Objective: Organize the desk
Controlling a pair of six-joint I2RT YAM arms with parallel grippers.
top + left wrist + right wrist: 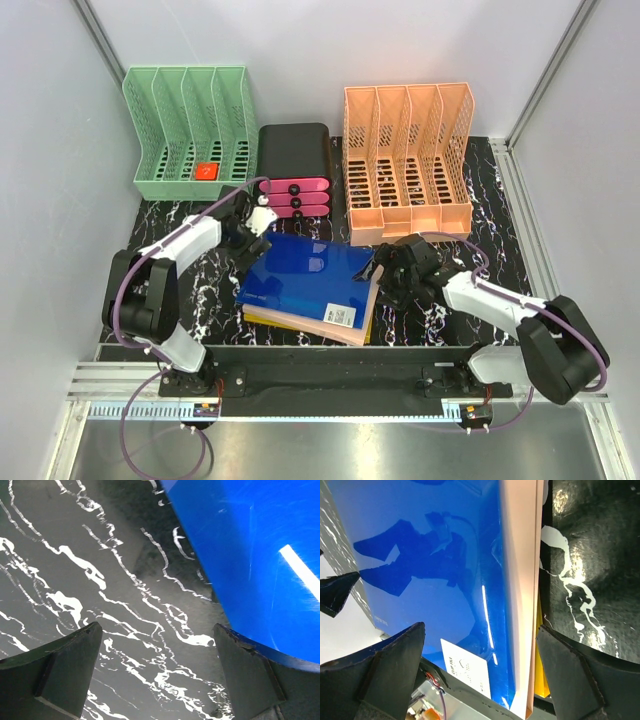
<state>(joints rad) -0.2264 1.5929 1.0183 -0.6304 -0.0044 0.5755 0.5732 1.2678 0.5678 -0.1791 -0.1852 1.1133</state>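
Blk/wht arms (185,240), purple cables (118,300) (blk bases (188,381))

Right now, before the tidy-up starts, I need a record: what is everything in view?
green file rack: one, green, far left
red item: one, red, inside the green file rack
drawer unit: one, black with three pink fronts, between the racks
orange file rack: one, orange, far right
blue folder: one, blue, top of the centre stack
pink folder: one, pink, under the blue folder
yellow folder: one, yellow, low in the stack
desk: one, black with white veining, beneath everything
left tool: one, black, open, at the stack's left corner
right tool: one, black, open, at the stack's right edge
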